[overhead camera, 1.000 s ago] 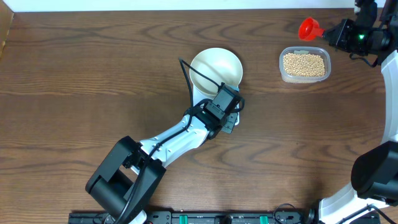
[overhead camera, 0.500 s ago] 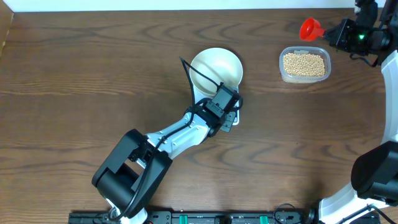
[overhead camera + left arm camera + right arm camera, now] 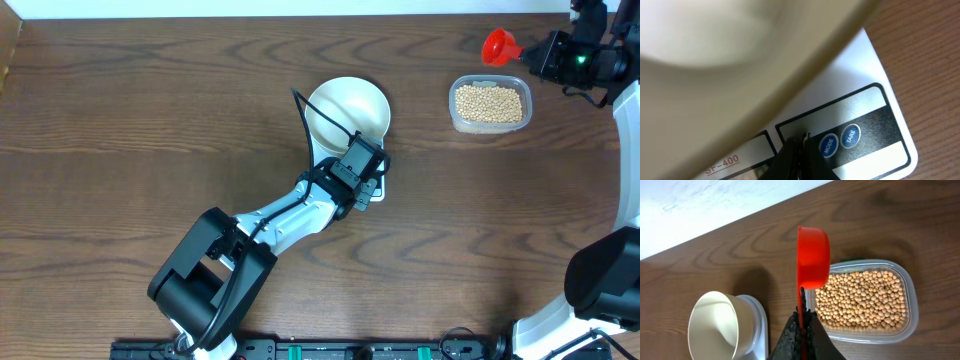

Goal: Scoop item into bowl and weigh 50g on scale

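The white bowl (image 3: 347,110) stands empty on the white scale (image 3: 377,195). My left gripper (image 3: 367,186) is shut and holds nothing. In the left wrist view its tips (image 3: 802,141) sit at the scale's (image 3: 855,85) black front panel, just left of the blue MODE button (image 3: 828,145) and the TARE button (image 3: 850,136). The bowl (image 3: 715,65) fills that view's upper left. My right gripper (image 3: 802,316) is shut on the handle of a red scoop (image 3: 813,255), held empty above the tan beans (image 3: 862,300). From overhead the scoop (image 3: 497,46) hangs at the far right.
The beans (image 3: 489,103) lie in a clear plastic tub (image 3: 454,87) right of the bowl. My left arm (image 3: 280,220) stretches diagonally from the front edge to the scale. A pale wall strip (image 3: 700,205) borders the table's far side.
The left arm's lower links shifted slightly to the right; its gripper stays at the scale's front. The right arm and scoop have not moved.
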`<state>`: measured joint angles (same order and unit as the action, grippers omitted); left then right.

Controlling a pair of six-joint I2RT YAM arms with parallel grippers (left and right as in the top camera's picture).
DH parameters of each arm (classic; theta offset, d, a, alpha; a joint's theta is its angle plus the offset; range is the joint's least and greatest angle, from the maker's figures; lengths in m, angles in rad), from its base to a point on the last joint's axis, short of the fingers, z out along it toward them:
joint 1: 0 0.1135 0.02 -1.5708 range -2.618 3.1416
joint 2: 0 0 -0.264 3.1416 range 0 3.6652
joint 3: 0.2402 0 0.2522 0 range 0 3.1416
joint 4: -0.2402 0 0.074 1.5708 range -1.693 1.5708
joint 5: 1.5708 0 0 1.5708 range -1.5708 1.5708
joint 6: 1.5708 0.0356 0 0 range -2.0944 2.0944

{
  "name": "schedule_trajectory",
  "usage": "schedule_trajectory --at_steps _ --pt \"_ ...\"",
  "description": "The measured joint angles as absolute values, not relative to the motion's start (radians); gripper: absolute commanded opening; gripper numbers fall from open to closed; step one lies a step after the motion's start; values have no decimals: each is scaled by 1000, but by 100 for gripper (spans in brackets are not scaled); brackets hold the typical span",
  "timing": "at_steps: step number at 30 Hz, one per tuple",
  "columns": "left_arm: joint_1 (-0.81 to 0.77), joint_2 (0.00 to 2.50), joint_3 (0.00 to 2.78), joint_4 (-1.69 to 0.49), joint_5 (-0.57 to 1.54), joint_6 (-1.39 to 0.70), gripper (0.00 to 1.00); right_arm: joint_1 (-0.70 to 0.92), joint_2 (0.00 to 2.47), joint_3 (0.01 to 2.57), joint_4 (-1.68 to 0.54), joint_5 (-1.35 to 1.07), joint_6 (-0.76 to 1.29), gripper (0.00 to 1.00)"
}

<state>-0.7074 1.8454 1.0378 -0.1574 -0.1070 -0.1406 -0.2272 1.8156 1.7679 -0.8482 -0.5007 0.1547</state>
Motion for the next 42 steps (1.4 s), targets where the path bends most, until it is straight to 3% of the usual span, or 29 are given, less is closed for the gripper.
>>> schedule_trajectory --at_steps 42 --pt "-708 1863 1044 -146 -81 -130 7 -227 1816 1768 -849 -500 155 1"
